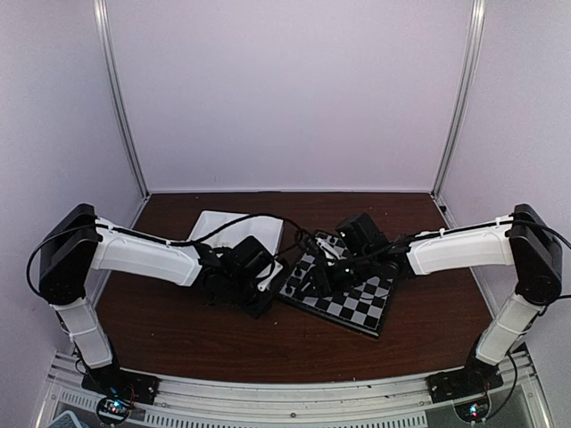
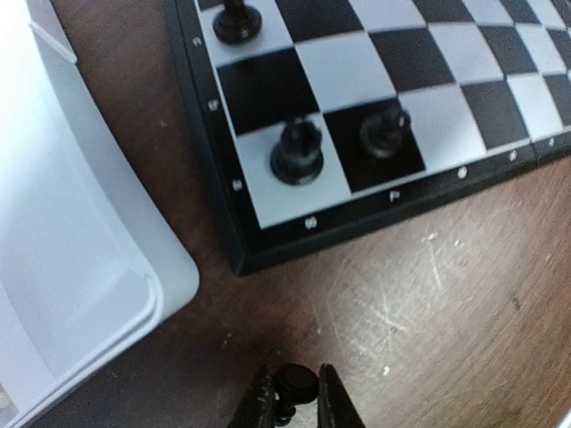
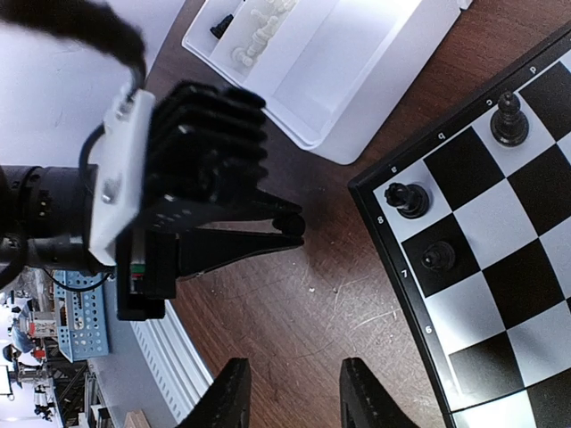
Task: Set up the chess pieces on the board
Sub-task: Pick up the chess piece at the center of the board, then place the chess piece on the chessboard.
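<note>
Board (image 1: 357, 308) on tabletop (image 1: 178, 330), right of centre; tray (image 1: 219, 227) near its left corner, farther back and to the left. Three chess pieces (image 2: 297, 152) stand on squares at that corner. Left pincer (image 2: 293, 406), a further piece (image 2: 290, 382) in it, over tabletop between tray and board.

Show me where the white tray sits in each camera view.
Top external: white tray left of centre, behind the left arm.
Left wrist: white tray along the left edge.
Right wrist: white tray at top centre.
Shared landmark: the board corner nearest it; a black rook stands there in both wrist views.
</note>
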Motion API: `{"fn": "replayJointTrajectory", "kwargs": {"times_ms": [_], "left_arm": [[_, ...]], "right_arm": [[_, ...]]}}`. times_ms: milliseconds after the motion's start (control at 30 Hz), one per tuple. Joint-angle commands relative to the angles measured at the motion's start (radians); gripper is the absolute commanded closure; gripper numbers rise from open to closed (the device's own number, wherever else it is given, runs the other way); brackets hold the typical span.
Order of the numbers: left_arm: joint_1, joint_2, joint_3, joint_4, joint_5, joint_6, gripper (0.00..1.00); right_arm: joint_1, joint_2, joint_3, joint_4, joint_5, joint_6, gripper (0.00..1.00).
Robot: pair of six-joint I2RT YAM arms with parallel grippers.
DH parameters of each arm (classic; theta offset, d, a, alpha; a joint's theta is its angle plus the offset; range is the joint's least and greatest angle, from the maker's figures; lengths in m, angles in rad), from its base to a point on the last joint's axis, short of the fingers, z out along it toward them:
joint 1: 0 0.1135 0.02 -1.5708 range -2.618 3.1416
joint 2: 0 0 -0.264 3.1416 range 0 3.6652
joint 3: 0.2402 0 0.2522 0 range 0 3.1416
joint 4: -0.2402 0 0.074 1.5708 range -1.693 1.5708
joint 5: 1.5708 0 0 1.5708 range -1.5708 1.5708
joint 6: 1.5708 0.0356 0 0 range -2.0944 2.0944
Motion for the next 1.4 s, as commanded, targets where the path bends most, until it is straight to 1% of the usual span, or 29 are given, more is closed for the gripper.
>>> {"fn": "replayJointTrajectory", "kwargs": {"times_ms": [0, 133, 200, 333, 433, 533, 633, 700, 767, 867, 1000, 1367], "left_arm": [[0.022, -0.025, 0.076, 0.025, 0.014, -0.205, 0.87], [0.041, -0.025, 0.139, 0.062, 0.099, -0.34, 0.87], [0.047, -0.026, 0.172, 0.072, 0.116, -0.389, 0.87], [0.062, -0.027, 0.222, 0.128, 0.168, -0.468, 0.87], [0.081, -0.026, 0.227, 0.229, 0.223, -0.548, 0.88], [0.097, -0.012, 0.216, 0.382, 0.282, -0.648, 0.87], [0.101, 0.004, 0.222, 0.472, 0.286, -0.727, 0.88], [0.102, 0.015, 0.235, 0.503, 0.283, -0.773, 0.87], [0.103, 0.028, 0.252, 0.523, 0.292, -0.8, 0.87], [0.103, 0.045, 0.275, 0.53, 0.307, -0.826, 0.87], [0.103, 0.05, 0.282, 0.542, 0.318, -0.847, 0.87], [0.103, 0.047, 0.257, 0.608, 0.331, -0.898, 0.87]], "right_arm": [[-0.004, -0.044, -0.023, 0.035, 0.045, -0.005, 0.63], [-0.002, -0.089, -0.055, 0.071, 0.088, -0.01, 0.63], [-0.003, -0.123, -0.075, 0.072, 0.128, -0.024, 0.63], [-0.002, -0.19, -0.122, 0.132, 0.208, -0.051, 0.63], [-0.002, -0.23, -0.153, 0.18, 0.264, -0.065, 0.63], [-0.003, -0.268, -0.181, 0.215, 0.365, -0.07, 0.63], [-0.003, -0.282, -0.218, 0.288, 0.443, -0.086, 0.63], [-0.004, -0.276, -0.228, 0.335, 0.464, -0.102, 0.63], [-0.002, -0.266, -0.232, 0.368, 0.48, -0.118, 0.63], [-0.004, -0.247, -0.232, 0.409, 0.476, -0.148, 0.6], [-0.004, -0.235, -0.234, 0.459, 0.459, -0.177, 0.6], [-0.003, -0.205, -0.211, 0.495, 0.491, -0.202, 0.61]]}}
